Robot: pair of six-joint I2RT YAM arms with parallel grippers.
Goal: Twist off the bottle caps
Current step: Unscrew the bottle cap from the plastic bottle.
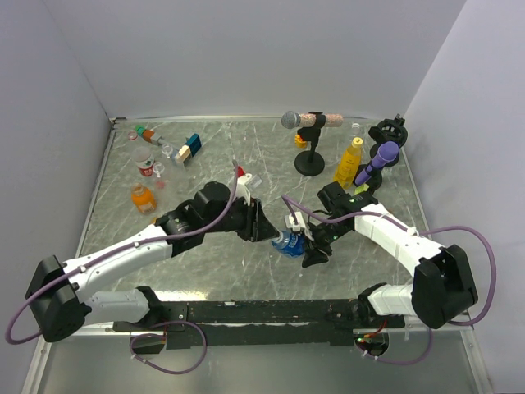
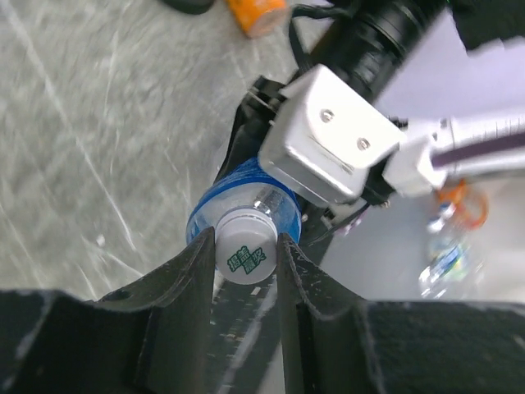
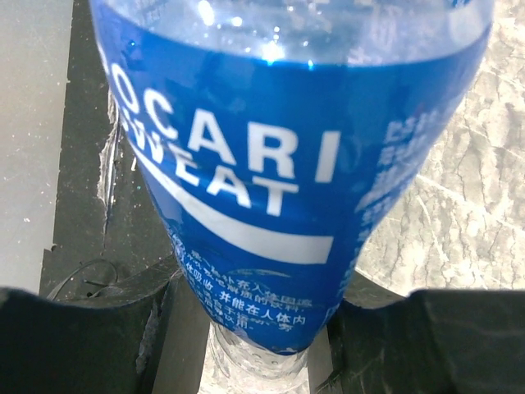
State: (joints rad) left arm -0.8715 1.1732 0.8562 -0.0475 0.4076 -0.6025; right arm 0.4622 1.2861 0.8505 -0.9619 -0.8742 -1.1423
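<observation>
The clear plastic bottle with the blue label (image 1: 289, 243) is gripped about its body by the right gripper (image 3: 254, 328). Its white round screw cap (image 2: 246, 256) is pinched by the left gripper (image 2: 244, 246) and sits on the neck; unscrewing is judged barely begun. A tall yellow bottle (image 1: 349, 162), beyond and right of it, and a squat orange bottle (image 1: 142, 198), well left of it, are not yet attended to.

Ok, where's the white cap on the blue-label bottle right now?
In the left wrist view the white cap sits mid-table, pinched between the fingers of the left pincer, while the right pincer grips the bottle by its body.
</observation>
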